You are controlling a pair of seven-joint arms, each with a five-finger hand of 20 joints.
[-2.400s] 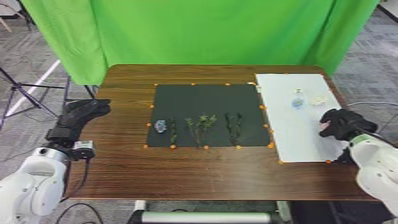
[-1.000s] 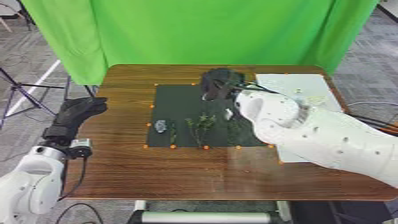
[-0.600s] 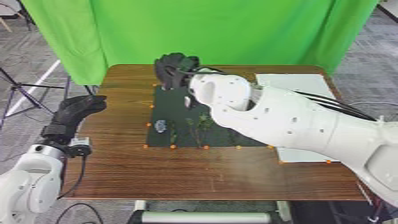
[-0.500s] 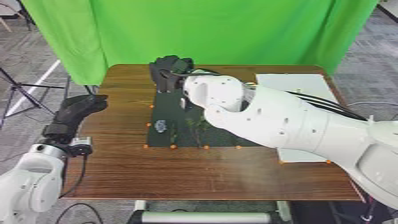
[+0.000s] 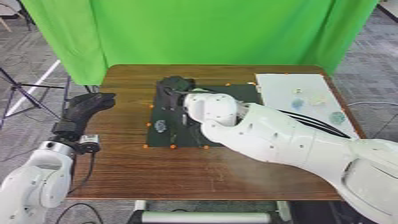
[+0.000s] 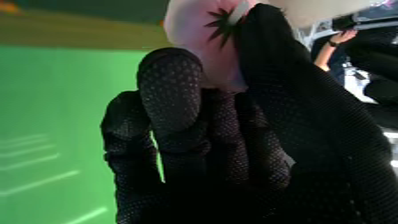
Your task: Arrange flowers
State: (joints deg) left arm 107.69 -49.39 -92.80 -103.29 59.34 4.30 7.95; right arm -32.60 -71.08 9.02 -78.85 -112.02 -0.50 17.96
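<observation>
Reaching over the mat (image 5: 244,94) from its near R, the R arm (image 5: 280,134) hides part of it, w/ the brown surface (image 5: 213,177) on the mat's near side. Orange markers (image 5: 173,146) run along the near edge. On the mat's near L part: a thin sprig (image 5: 174,135), then a blue-grey bunch (image 5: 161,126) just beside it, slightly farther. L of the mat, well apart, is the L hand (image 5: 87,106), fingers loose, by the surface's L edge. R of the mat is a white sheet (image 5: 282,86) w/ a blue-green pc. (image 5: 338,118), then a blue one (image 5: 298,103) & a pale one (image 5: 318,101). Over the mat's far L part is the R hand (image 5: 172,89); per the wrist view, it's pinching a pink flower (image 6: 192,27) w/ green star-shaped base b/w thumb & fingers. Beyond the mat: green curtain (image 5: 213,32).
</observation>
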